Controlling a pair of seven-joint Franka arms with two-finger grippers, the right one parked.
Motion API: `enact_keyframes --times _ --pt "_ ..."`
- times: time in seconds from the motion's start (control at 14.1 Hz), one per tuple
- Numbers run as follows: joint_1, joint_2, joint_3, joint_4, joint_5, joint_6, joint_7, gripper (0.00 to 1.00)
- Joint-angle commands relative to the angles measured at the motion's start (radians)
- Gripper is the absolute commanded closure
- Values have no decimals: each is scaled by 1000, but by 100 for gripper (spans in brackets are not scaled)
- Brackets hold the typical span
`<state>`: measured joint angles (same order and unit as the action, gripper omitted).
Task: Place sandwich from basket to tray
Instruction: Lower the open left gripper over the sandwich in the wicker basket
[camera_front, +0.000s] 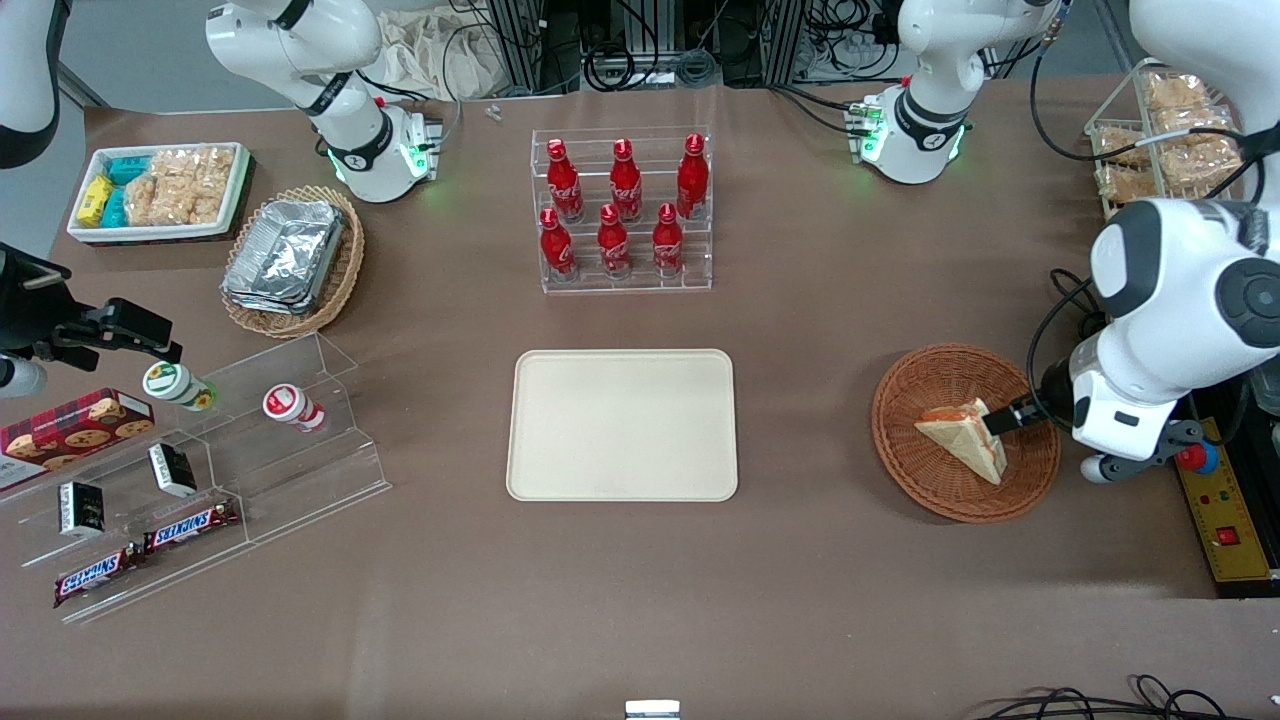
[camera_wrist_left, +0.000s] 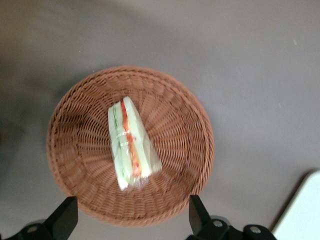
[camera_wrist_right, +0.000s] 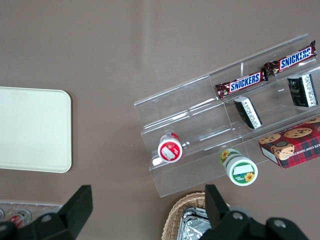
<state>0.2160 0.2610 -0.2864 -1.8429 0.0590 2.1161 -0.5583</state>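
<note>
The sandwich (camera_front: 962, 437) is a clear-wrapped white wedge with red and green filling, lying in the round reddish-brown wicker basket (camera_front: 900, 400) toward the working arm's end of the table. In the left wrist view the sandwich (camera_wrist_left: 129, 145) lies near the middle of the basket (camera_wrist_left: 185, 150). My left gripper (camera_front: 1008, 416) hangs over the basket beside the sandwich, open and empty; its gripper (camera_wrist_left: 131, 217) has its black fingers (camera_wrist_left: 197, 216) spread wide above the basket's rim. The cream tray (camera_front: 622, 425) lies bare at the table's middle; a corner of it shows in the left wrist view (camera_wrist_left: 302, 212).
A clear rack of red bottles (camera_front: 622, 212) stands farther from the camera than the tray. A tan basket of foil containers (camera_front: 290, 258), a white snack bin (camera_front: 160, 190) and a clear stepped shelf of snacks (camera_front: 200, 470) lie toward the parked arm's end. A yellow control box (camera_front: 1225, 510) sits beside the basket.
</note>
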Motion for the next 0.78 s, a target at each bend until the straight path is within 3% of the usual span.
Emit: enact_keyframes --times 0.0,0.28,0.71 --pt "-1 58 0 -33 19 91 -188 0" --pt "-3 115 0 -38 50 128 -353 0" --pt "-3 133 12 -85 62 177 -370 0"
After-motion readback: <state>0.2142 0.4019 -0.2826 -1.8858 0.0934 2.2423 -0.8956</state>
